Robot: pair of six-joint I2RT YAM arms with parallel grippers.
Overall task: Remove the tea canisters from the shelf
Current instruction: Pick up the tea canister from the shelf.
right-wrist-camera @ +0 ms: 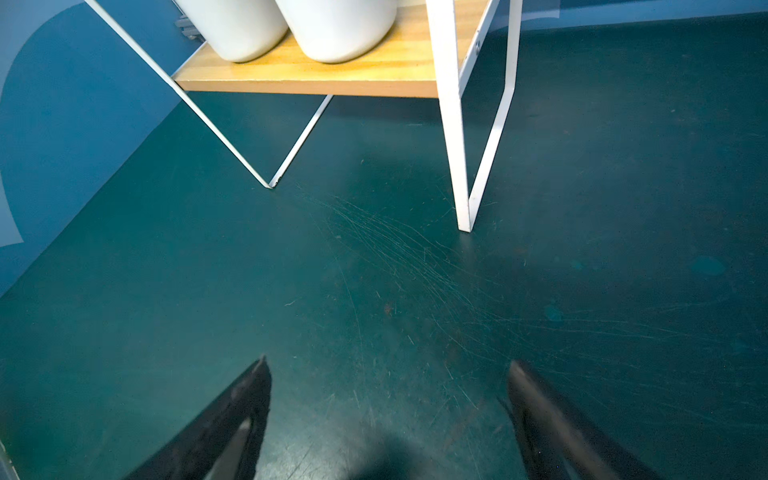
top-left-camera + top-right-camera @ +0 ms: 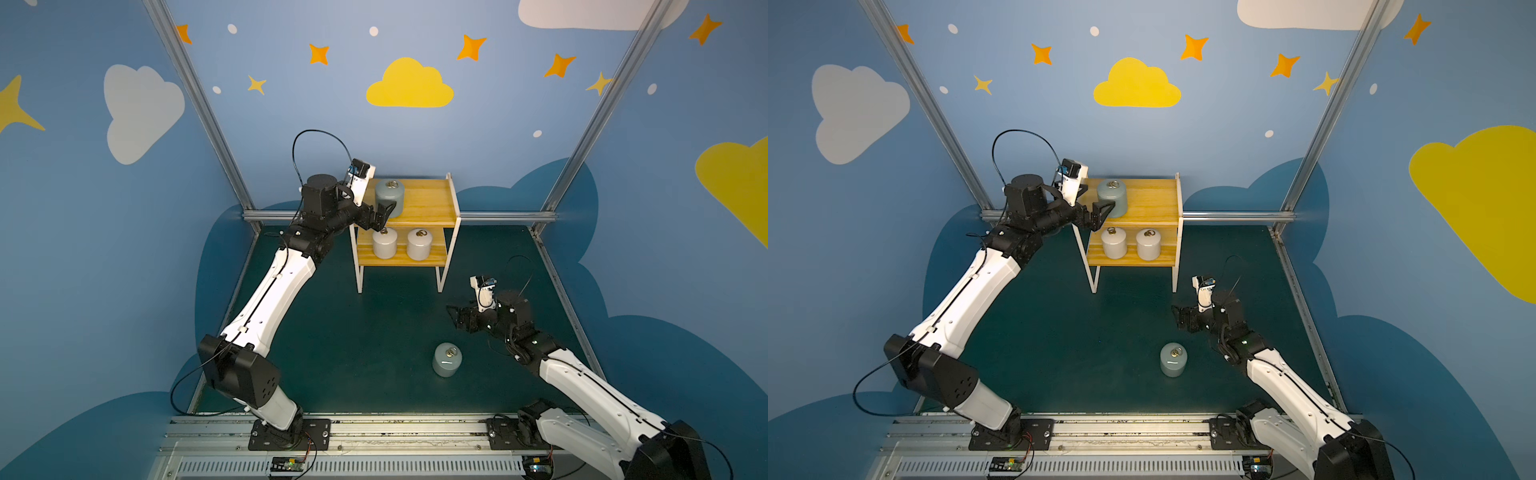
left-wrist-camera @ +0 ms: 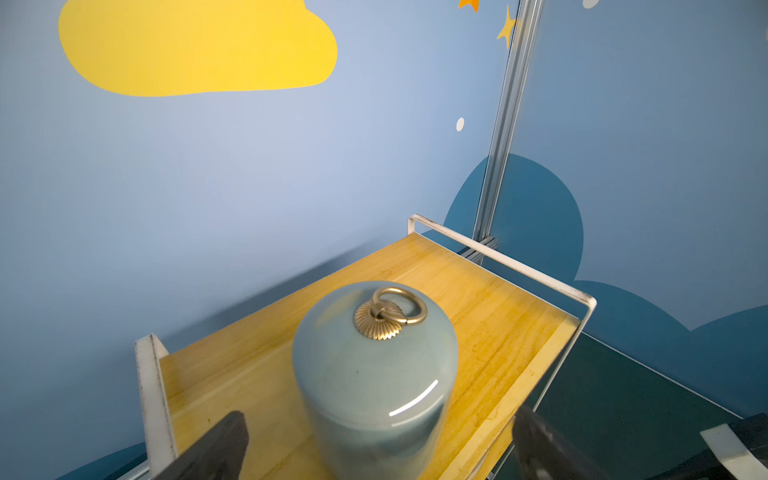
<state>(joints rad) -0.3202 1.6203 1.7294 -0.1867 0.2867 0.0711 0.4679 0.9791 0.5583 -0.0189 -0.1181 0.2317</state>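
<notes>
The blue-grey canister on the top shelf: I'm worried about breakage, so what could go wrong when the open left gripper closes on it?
1. The blue-grey canister looks glossy and rounded; the left gripper, open with a finger on each side of it, might slip as it squeezes or lifts.
2. It stands near the front left corner of the top board of the shelf; a sideways push could tip it off, toward the white canister below.

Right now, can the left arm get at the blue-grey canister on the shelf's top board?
Probably yes: the left gripper is open, its fingers either side of the blue-grey canister on the shelf, nothing between them.
</notes>
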